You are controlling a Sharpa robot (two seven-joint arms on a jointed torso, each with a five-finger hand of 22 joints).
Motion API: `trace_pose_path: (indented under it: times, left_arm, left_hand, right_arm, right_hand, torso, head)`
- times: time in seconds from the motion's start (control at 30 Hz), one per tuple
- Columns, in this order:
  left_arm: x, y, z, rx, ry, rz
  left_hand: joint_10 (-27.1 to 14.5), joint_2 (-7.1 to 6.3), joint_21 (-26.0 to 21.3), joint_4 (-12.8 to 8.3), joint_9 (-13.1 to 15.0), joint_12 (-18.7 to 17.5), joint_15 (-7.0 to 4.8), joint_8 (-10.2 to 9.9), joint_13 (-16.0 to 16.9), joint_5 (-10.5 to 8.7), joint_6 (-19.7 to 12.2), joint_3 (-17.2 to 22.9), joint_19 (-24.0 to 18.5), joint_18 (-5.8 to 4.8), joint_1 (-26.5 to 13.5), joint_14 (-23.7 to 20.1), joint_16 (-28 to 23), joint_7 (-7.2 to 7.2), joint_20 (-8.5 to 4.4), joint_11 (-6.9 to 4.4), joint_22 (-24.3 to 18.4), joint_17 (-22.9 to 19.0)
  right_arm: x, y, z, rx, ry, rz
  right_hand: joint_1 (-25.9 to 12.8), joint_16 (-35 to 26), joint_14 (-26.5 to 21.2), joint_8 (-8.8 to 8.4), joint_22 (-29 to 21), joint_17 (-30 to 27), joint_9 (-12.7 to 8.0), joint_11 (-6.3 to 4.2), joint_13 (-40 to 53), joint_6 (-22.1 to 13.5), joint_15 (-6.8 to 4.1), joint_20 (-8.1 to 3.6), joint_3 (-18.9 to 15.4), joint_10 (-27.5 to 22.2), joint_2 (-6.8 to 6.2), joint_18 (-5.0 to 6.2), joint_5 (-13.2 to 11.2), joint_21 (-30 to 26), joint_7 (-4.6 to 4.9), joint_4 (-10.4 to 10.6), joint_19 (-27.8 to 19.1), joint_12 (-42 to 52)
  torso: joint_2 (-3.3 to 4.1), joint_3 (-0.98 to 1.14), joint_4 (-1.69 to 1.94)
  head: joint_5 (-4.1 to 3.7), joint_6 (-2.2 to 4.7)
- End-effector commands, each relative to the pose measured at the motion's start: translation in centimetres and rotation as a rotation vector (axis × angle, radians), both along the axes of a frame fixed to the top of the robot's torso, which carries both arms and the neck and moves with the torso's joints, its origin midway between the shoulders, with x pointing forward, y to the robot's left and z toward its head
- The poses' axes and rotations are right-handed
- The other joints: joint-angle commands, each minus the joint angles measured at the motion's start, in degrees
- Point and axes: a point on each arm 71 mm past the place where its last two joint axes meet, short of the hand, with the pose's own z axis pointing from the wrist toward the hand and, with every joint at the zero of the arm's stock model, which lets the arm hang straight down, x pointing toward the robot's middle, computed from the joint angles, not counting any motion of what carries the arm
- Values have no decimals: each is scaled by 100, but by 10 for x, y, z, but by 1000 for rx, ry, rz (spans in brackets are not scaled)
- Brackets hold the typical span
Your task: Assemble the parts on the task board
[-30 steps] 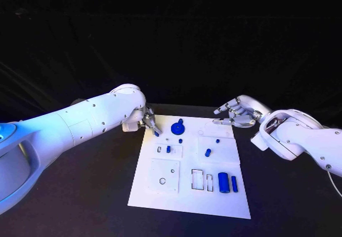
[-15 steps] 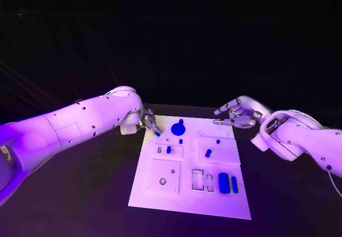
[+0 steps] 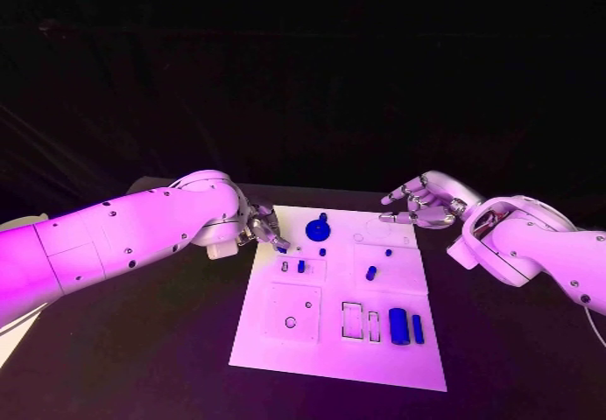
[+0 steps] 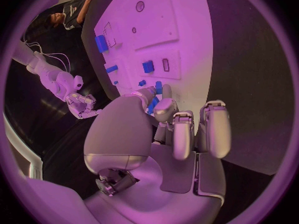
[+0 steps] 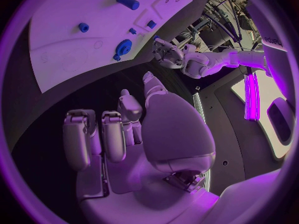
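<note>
Head view: left hand (image 3: 263, 229) poised at the far-left corner of the white task board (image 3: 293, 348), fingers drawn together on a small blue part (image 3: 278, 237) at the board's edge, probably carried there for seating in a nearby slot. Right hand (image 3: 418, 203) hovering beyond the far-right corner, fingers loosely spread, grasping nothing (likely waiting its turn). On the board: a blue gear (image 3: 317, 230) near the far edge, a small blue peg (image 3: 370, 272) mid-board, a thick blue cylinder (image 3: 398, 325) with a slimmer blue rod (image 3: 417, 328) just beside it toward the near right.

Left wrist view: fingertips (image 4: 163, 106) pinched round the same blue part (image 4: 153, 103), held just over the board; a blue square block (image 4: 148, 66) seated farther along.

Right wrist view: right hand (image 5: 134, 134) slack and empty above the dark table (image 5: 37, 134), off the board, gear (image 5: 123, 48) and cylinder (image 5: 128, 1) visible beyond.
</note>
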Motion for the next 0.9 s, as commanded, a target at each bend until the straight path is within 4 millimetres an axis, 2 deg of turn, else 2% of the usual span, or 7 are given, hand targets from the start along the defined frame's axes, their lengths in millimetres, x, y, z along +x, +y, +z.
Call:
trace_pose_path:
  times: [0.03,0.27,0.4,0.47,0.9]
  left_arm:
    - [-4,-3,0,-2,-60,-13]
    - [-13,-8,-11,15,-75,-47]
    - [-15,-10,-16,27,-76,-59]
    - [-16,-11,-18,32,-76,-63]
    - [-16,-10,-25,82,-54,-78]
  left_hand:
    - [52,-68,29,-740,4,35,-6,25,13,28,84,785,377,-88,-1,613,18,-23,-20,-11,823,1508]
    - [64,-77,35,-744,4,48,-7,27,29,29,90,799,380,-90,-8,613,18,-25,-21,-13,830,1508]
    - [78,-87,42,-750,4,64,-9,31,49,30,99,818,384,-92,-19,613,18,-28,-22,-16,838,1508]
    - [78,-87,42,-750,4,64,-9,31,49,30,99,818,384,-92,-19,613,18,-28,-22,-16,838,1508]
    - [83,-99,41,-757,4,66,-10,33,51,29,106,835,383,-91,-27,613,18,-30,-23,-19,837,1508]
  right_arm:
    - [-1,1,-1,-14,0,15]
    - [-1,2,-2,-14,0,17]
    - [-1,2,-2,-14,1,17]
    - [-1,1,-2,-14,2,17]
    - [-1,1,-3,-4,13,15]
  right_hand:
    - [-19,-19,471,17,697,929,6,-12,-3,42,5,6,-33,-47,55,-26,19,-16,-12,-11,144,-23]
    - [-17,-16,473,17,698,935,6,-12,-4,43,5,6,-35,-47,59,-26,25,-15,-12,-9,145,-24]
    - [-17,-16,473,17,698,935,6,-12,-4,43,5,6,-35,-47,59,-26,25,-15,-12,-9,145,-24]
    - [-17,-16,473,17,698,935,6,-12,-4,43,5,6,-35,-47,59,-26,25,-15,-12,-9,145,-24]
    - [-17,-16,473,17,698,935,6,-12,-4,43,5,6,-35,-47,59,-26,25,-15,-12,-9,145,-24]
  torso:
    - [0,-8,10]
    - [16,-8,-20]
    - [16,-10,-18]
    - [12,-4,-15]
    - [6,1,-8]
  head:
    - [7,-14]
    - [25,-23]
    - [7,-47]
    - [4,-48]
    - [11,-79]
